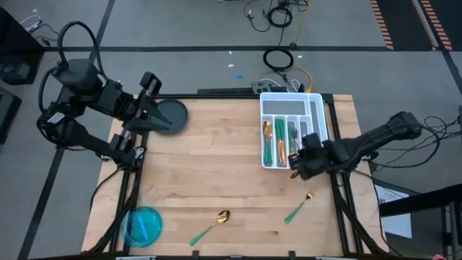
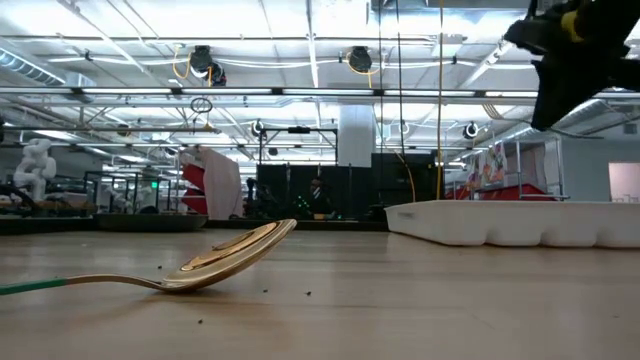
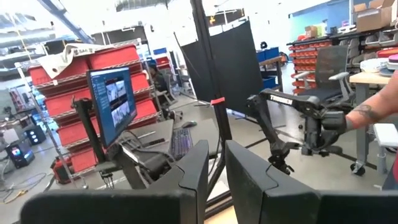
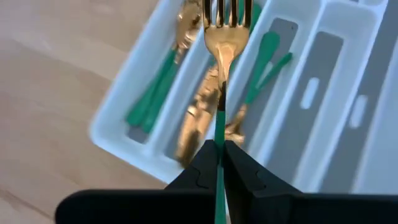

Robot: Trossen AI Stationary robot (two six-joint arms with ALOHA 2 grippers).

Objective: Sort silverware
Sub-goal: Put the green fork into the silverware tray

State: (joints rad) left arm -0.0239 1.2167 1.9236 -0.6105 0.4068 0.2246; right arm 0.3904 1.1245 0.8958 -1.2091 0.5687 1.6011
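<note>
1. Fork [image 4: 222,37] in hand: gold head, green handle, pinched by the right gripper [image 1: 302,162] and hanging over the white divided tray [image 1: 318,101], above its near end.
2. Sorted so far: several green-handled pieces already lie in the tray's long compartments [image 4: 186,93]; exact count unclear.
3. Left to do, by my read: a spoon [image 1: 214,224] and a second fork [image 1: 299,207] lie loose on the wooden table [image 1: 209,173], both well clear of the tray toward the front edge. So mostly done, two loose plus the one being carried.
4. Right fingers [image 4: 199,165]: squeezed together on the fork's handle, no gap showing, tines pointing away over the tray.
5. Left gripper [image 1: 148,108]: moving, far from the tray at the table's opposite back corner, over a dark round disc [image 1: 170,115]; fingers narrowly parted, nothing between them.
6. Blue bowl [image 1: 143,225] at the front corner, far from the tray.
</note>
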